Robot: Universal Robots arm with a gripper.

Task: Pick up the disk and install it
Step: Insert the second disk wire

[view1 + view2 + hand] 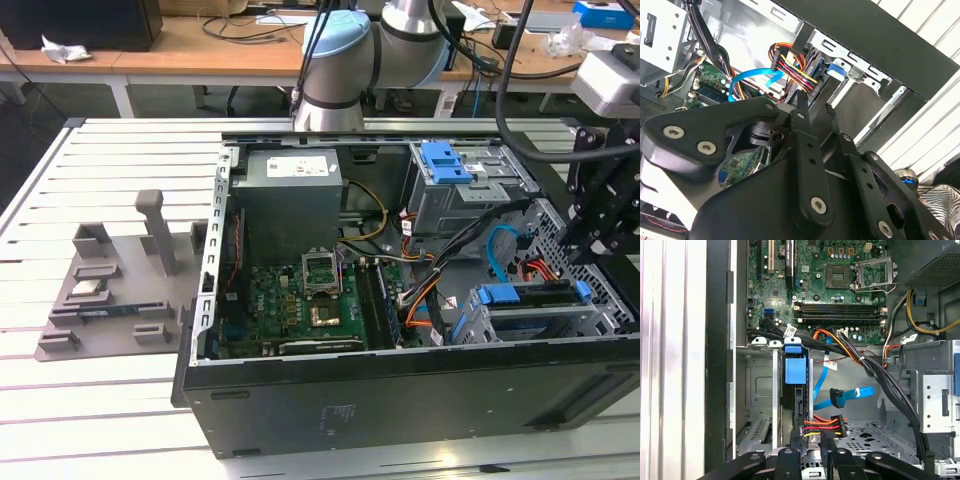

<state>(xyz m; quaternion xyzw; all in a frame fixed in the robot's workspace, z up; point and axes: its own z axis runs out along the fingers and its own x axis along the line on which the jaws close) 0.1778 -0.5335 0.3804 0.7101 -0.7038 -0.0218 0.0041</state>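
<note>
Disk [794, 371] seated on edge in drive cage at case's 4 o'clock for insertion; gripper [600, 240] poised above, finger state indeterminable.

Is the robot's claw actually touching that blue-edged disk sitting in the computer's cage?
Cannot tell. In the first wrist view the gripper sits right at the disk, but no clear contact or gap shows.

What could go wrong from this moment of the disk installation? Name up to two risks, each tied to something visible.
1. The hand hangs right over the disk standing in its grey cage. The red, yellow and black power cable lies close by the hand, so it could get snagged or pinched.
2. The loose blue data cable dangles beside the cage; it might be dragged or bent if the arm shifts sideways.
</note>
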